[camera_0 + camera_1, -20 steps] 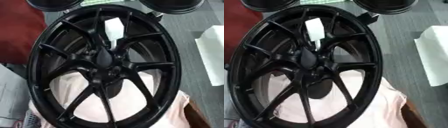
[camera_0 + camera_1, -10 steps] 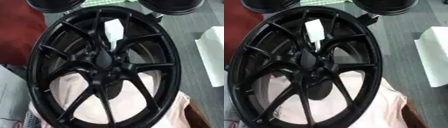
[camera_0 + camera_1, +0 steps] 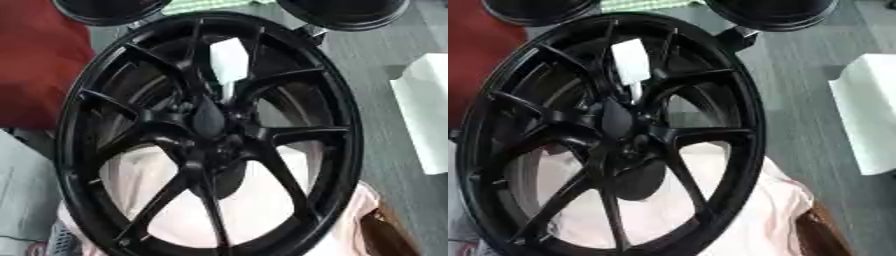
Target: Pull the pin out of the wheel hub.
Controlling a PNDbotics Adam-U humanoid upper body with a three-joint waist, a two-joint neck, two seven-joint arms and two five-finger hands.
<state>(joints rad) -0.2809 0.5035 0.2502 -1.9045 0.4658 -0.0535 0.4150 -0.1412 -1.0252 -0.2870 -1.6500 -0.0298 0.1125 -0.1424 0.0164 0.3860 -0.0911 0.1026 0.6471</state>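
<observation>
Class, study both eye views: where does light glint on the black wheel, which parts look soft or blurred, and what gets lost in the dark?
Left eye view: the wheel shows pale glints along its rim and spokes; the hub centre merges into black. The white pin looks soft-edged, nearly washed out. Right eye view: the same softness overall; the white box at the right edge is bright, with little detail.
</observation>
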